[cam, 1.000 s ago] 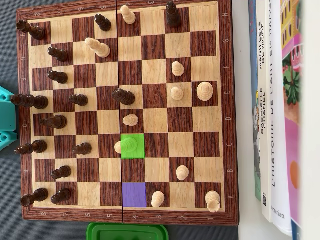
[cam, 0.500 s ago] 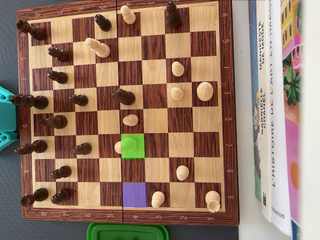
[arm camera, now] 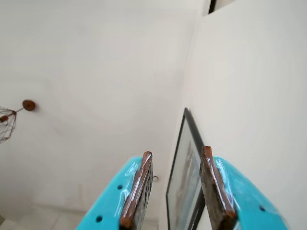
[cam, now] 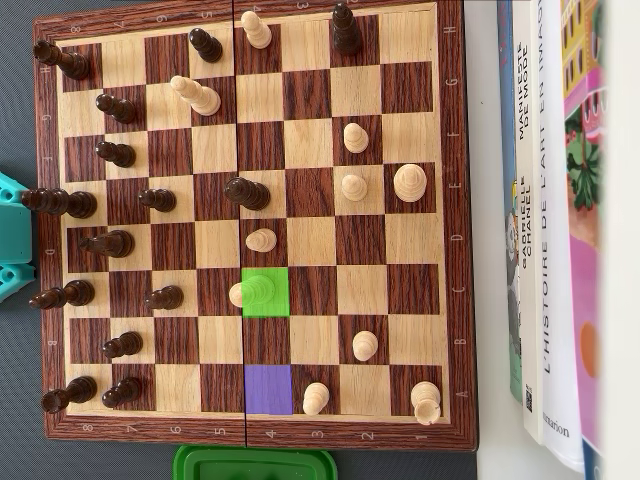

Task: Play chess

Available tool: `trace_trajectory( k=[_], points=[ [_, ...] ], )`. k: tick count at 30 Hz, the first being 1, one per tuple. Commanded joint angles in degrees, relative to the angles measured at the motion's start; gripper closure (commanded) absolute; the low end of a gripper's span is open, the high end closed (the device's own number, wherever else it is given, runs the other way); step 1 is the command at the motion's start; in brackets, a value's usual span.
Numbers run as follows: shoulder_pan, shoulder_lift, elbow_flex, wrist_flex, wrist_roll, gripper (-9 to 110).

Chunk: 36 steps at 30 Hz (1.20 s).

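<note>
The wooden chessboard point(cam: 455, 200) fills the overhead view. Dark pieces point(cam: 120, 243) stand mostly along its left side and light pieces point(cam: 354, 187) are spread over the middle and right. A light pawn point(cam: 258, 291) stands on a square tinted green point(cam: 276, 303). Two squares below it, a square tinted purple point(cam: 268, 389) has no piece on it. In the wrist view my gripper point(arm camera: 176, 152) points up at a white wall, open, with nothing held between its brown pads point(arm camera: 139, 187). Only a teal part of the arm point(cam: 12, 235) shows at the board's left edge.
Books point(cam: 555, 230) lie along the board's right side. A green plastic container point(cam: 255, 464) sits just below the board. In the wrist view a framed picture point(arm camera: 184, 177) leans against the wall beyond the fingers, and a wire lamp point(arm camera: 7, 122) hangs at far left.
</note>
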Motion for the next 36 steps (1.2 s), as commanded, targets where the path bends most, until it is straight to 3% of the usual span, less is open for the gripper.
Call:
trace_trajectory(
  k=[1,19,36],
  points=[
    [0.00,-0.53,1.14,-2.64,0.35,86],
    [0.00,-0.53,1.14,-11.69,-0.09,86],
    [0.09,-0.53,1.14,-11.95,0.26,86]
  ],
)
